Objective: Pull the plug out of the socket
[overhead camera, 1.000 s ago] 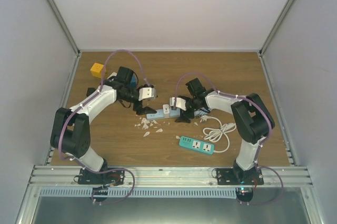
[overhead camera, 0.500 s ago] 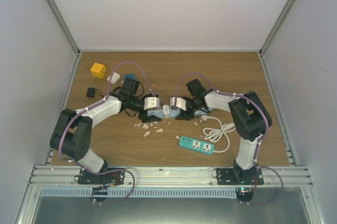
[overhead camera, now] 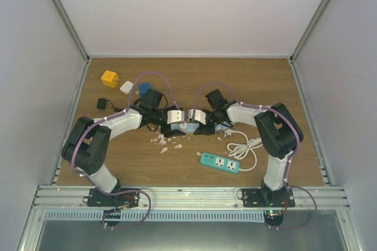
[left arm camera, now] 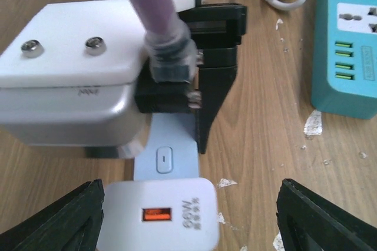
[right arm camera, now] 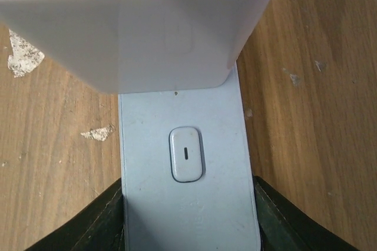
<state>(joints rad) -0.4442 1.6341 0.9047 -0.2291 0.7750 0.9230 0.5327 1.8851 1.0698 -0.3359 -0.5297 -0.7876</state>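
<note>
plug (left arm camera: pixel 158 212) still sitting in socket strip (right arm camera: pixel 187 204), mid-worktop (overhead camera: pixel 194 80) | left pincer (left arm camera: pixel 189 220) having swung in from the left, now straddling plug, fingers spread | right pincer (right arm camera: pixel 188 224) pinching the strip, likely bracing for the pull

A: Where's the plug (left arm camera: pixel 159 212)?
B: On the strip (left arm camera: pixel 165 159), mid-table, between the fingers of the left gripper (left arm camera: pixel 191 184). The right gripper (right arm camera: pixel 187 181) straddles the strip's other end.
A: And around them?
B: A second strip (overhead camera: pixel 220 162) lies nearer, to the right, with the cable (overhead camera: pixel 247 145) just behind it. A cube (overhead camera: pixel 109 78) sits back left, adapters (overhead camera: pixel 126 88) beside it.
</note>
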